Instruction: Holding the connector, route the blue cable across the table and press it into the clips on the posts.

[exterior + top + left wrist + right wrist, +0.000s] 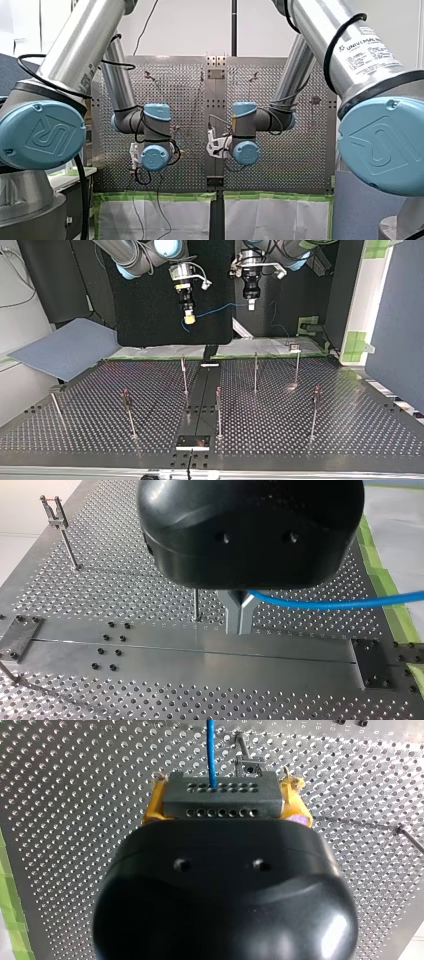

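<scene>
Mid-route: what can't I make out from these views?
Front view: wrist joints hide my left tool, my right tool and blue cable.
Top view: post clips too small to read.
Left wrist view: cable runs off the edge.
Right wrist view: connector hides the pad faces.

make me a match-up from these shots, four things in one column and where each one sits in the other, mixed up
Things:
1 connector
2 blue cable
3 green tape
4 clip post

Places:
a upright on the perforated table
b along the table's edge
c clamped between my right gripper's yellow pads
d held by my left gripper's metal fingers

Pairs: 1-c, 2-d, 3-b, 4-a
</scene>
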